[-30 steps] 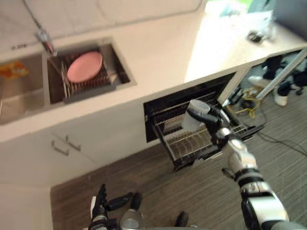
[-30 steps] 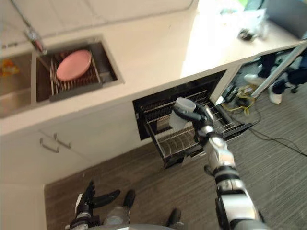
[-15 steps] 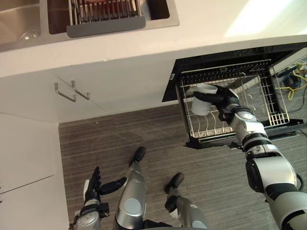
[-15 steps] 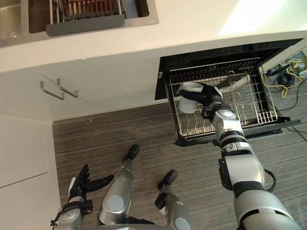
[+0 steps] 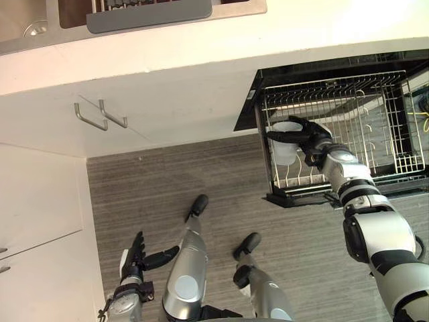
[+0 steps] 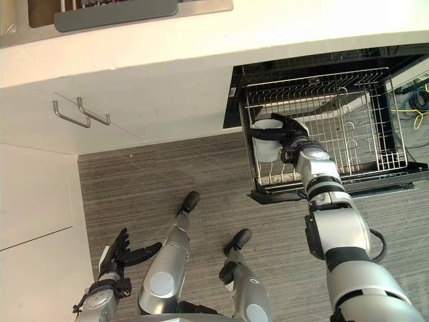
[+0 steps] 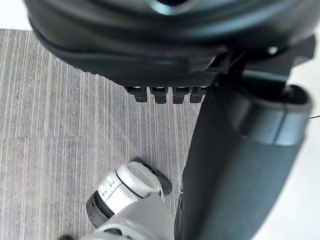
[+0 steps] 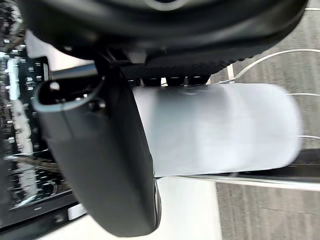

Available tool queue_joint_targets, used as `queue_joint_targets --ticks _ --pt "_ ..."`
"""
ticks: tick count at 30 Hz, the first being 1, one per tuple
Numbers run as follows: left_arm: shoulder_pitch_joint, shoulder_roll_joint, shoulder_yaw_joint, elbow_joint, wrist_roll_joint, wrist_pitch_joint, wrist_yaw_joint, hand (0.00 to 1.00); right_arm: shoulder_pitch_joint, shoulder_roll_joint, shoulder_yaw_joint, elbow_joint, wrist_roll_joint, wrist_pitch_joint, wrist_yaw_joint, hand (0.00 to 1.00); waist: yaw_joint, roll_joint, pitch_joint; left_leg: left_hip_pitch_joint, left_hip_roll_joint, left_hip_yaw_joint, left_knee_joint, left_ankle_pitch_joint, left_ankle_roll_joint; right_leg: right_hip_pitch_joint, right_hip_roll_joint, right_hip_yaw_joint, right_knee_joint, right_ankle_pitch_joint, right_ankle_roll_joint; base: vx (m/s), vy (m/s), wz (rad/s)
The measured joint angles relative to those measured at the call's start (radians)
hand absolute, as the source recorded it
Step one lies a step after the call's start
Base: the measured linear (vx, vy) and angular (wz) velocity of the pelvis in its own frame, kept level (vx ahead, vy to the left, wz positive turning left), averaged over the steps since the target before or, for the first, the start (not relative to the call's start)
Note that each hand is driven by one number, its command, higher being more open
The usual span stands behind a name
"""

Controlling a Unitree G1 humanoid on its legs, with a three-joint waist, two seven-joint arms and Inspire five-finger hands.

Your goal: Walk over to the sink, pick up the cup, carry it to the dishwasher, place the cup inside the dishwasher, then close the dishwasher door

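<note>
The white cup (image 5: 287, 142) is between the fingers and thumb of my right hand (image 5: 310, 135), which is opening to let it go, over the left part of the pulled-out wire rack (image 5: 382, 100) of the open dishwasher (image 6: 322, 60). In the right wrist view the cup (image 8: 215, 127) lies against the hand (image 8: 100, 150), its thumb beside it. My left hand (image 5: 134, 258) hangs low by my side above the floor with straight fingers and holds nothing.
The white counter (image 5: 201, 40) runs along the top, with the sink (image 5: 40, 13) and a dark dish rack (image 5: 147, 8) at its edge. White cabinet doors with two metal handles (image 5: 100, 115) stand left of the dishwasher. Grey wood floor (image 5: 167, 174) lies below.
The view has shifted a little. My right hand with the cup has sunk much lower over the rack's left side. The left hand stays idle.
</note>
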Motion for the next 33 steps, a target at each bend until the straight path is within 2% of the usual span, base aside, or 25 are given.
queue_joint_targets --ticks 8,10,12,14,15,18,22,23,25,26,27,28,29,30,31,33 --pt "0.003 -0.002 0.005 0.003 0.015 0.008 0.008 1.00 0.021 -0.019 0.003 -0.128 0.043 -0.018 0.042 1.00 -0.009 -0.006 -0.003 0.106 0.015 0.039 -0.059 0.007 0.008 0.063 0.003 0.034 -0.001 -0.002 -0.002 -0.01 0.006 -0.12" --pt "0.007 -0.002 0.020 0.012 0.032 0.020 0.009 1.00 0.059 -0.027 -0.015 -0.185 0.072 -0.022 0.061 1.00 -0.020 -0.020 -0.015 0.129 0.018 0.047 -0.086 0.016 0.009 0.069 0.002 0.041 -0.002 -0.005 0.001 0.04 -0.003 -0.13" --pt "0.012 -0.002 0.048 0.050 0.054 0.021 0.021 1.00 0.138 -0.027 -0.042 -0.258 0.119 -0.026 0.088 1.00 -0.026 -0.050 -0.033 0.160 0.016 0.070 -0.096 0.019 0.007 0.084 -0.003 0.059 -0.002 -0.007 0.004 0.09 0.006 -0.18" --pt "0.017 -0.012 0.069 0.069 0.071 0.020 0.032 1.00 0.206 -0.023 -0.062 -0.322 0.163 -0.026 0.111 1.00 -0.049 -0.061 -0.043 0.179 0.009 0.088 -0.097 0.019 0.007 0.105 -0.011 0.059 -0.002 -0.011 0.010 0.08 0.025 -0.04" --pt "0.023 -0.017 0.085 0.093 0.091 0.015 0.046 1.00 0.293 -0.003 -0.094 -0.405 0.208 -0.025 0.137 1.00 -0.069 -0.073 -0.071 0.188 0.004 0.105 -0.097 0.019 0.007 0.112 -0.016 0.062 -0.002 -0.014 0.014 0.07 0.037 -0.01" --pt "0.043 -0.040 0.134 0.143 0.092 0.023 0.053 1.00 0.463 0.093 -0.147 -0.569 0.276 -0.028 0.166 1.00 -0.107 -0.078 -0.135 0.219 0.003 0.148 -0.098 0.012 0.010 0.133 -0.019 0.082 -0.002 -0.018 0.019 0.03 0.019 -0.19" --pt "0.104 -0.101 0.190 0.180 0.068 0.009 0.041 1.00 0.762 0.229 -0.197 -0.861 0.304 -0.035 0.239 1.00 -0.161 -0.047 -0.233 0.260 0.001 0.146 -0.103 -0.020 0.016 0.177 -0.016 0.081 0.004 -0.050 0.025 -0.04 -0.007 -0.05" --pt "0.115 -0.104 0.191 0.180 0.068 0.005 0.040 1.00 0.800 0.244 -0.209 -0.898 0.305 -0.036 0.249 1.00 -0.163 -0.043 -0.247 0.261 0.001 0.141 -0.103 -0.020 0.017 0.184 -0.016 0.073 0.003 -0.054 0.025 -0.05 -0.026 0.39" --pt "0.142 -0.111 0.191 0.178 0.068 -0.009 0.038 1.00 0.884 0.283 -0.265 -0.973 0.305 -0.038 0.278 1.00 -0.176 -0.034 -0.279 0.262 0.000 0.153 -0.103 -0.024 0.024 0.212 -0.019 0.026 0.002 -0.063 0.036 -0.01 -0.022 0.74" --pt "0.146 -0.117 0.200 0.175 0.071 -0.015 0.031 1.00 0.931 0.303 -0.325 -1.027 0.305 -0.040 0.281 1.00 -0.197 -0.033 -0.285 0.258 0.002 0.220 -0.103 -0.040 0.052 0.253 -0.034 -0.051 -0.013 -0.063 0.043 0.01 0.047 1.80" --pt "0.145 -0.125 0.217 0.169 0.085 -0.023 0.022 1.00 0.972 0.314 -0.408 -1.080 0.307 -0.053 0.281 1.00 -0.225 -0.034 -0.292 0.241 0.004 0.347 -0.074 -0.045 0.082 0.295 -0.068 -0.154 -0.026 -0.058 0.048 0.02 0.098 2.08" --pt "0.145 -0.133 0.226 0.168 0.093 -0.025 0.023 1.00 0.985 0.314 -0.446 -1.097 0.312 -0.062 0.279 1.00 -0.235 -0.030 -0.299 0.222 0.007 0.423 -0.029 -0.050 0.091 0.311 -0.083 -0.197 -0.018 -0.060 0.058 0.10 0.212 2.21" --pt "0.162 -0.161 0.247 0.164 0.114 -0.021 0.027 1.00 0.996 0.301 -0.513 -1.125 0.313 -0.084 0.267 1.00 -0.248 0.003 -0.318 0.211 0.014 0.514 0.037 -0.035 0.091 0.342 -0.100 -0.262 0.009 -0.076 0.082 0.14 0.261 1.61" --pt "0.178 -0.180 0.262 0.166 0.128 0.005 0.029 1.00 0.990 0.302 -0.541 -1.132 0.317 -0.109 0.251 1.00 -0.248 0.011 -0.324 0.230 -0.019 0.482 0.041 -0.039 0.089 0.372 -0.134 -0.288 0.041 -0.083 0.094 0.15 0.271 1.27" --pt "0.191 -0.186 0.263 0.169 0.128 0.014 0.028 1.00 0.989 0.302 -0.544 -1.141 0.320 -0.115 0.249 1.00 -0.248 0.017 -0.327 0.240 -0.033 0.475 0.044 -0.047 0.099 0.381 -0.154 -0.289 0.067 -0.086 0.097 0.12 0.274 0.62" --pt "0.234 -0.206 0.256 0.185 0.166 0.029 0.037 1.00 0.995 0.333 -0.508 -1.178 0.336 -0.128 0.265 1.00 -0.242 0.037 -0.331 0.297 -0.066 0.475 0.041 -0.094 0.127 0.358 -0.253 -0.230 0.269 -0.108 0.100 0.10 0.247 0.14"
